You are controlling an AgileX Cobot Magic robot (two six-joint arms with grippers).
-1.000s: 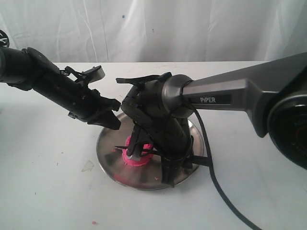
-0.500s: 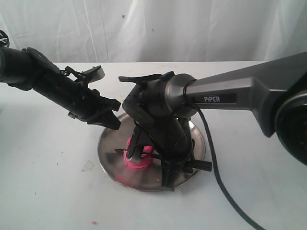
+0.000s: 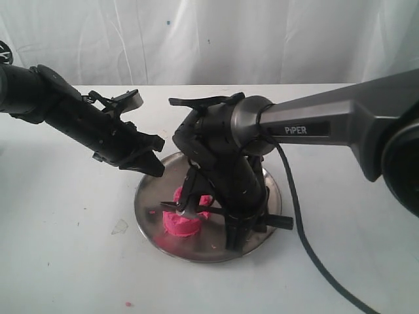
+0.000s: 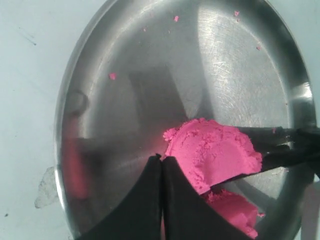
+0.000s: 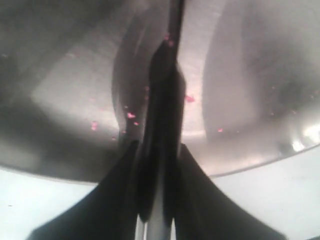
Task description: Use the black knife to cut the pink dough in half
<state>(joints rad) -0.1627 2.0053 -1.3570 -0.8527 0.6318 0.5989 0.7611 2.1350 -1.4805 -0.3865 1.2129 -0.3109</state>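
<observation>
Pink dough [image 3: 182, 222] [image 4: 212, 150]: on steel plate [image 3: 149, 196], left of centre in exterior view. Two pieces there; left wrist view shows a second mass below the dome, the blade between them. A few pink crumbs on plate.

Black knife [image 5: 166, 90]: one, blade down in the cut between the dough pieces.

Right gripper [image 3: 236, 226]: clamped on knife handle, arm bent steeply down over plate.

Left gripper [image 4: 161, 162]: fingers pressed together, empty, angled down at plate's far rim.

Tabletop [image 3: 65, 248] white.
</observation>
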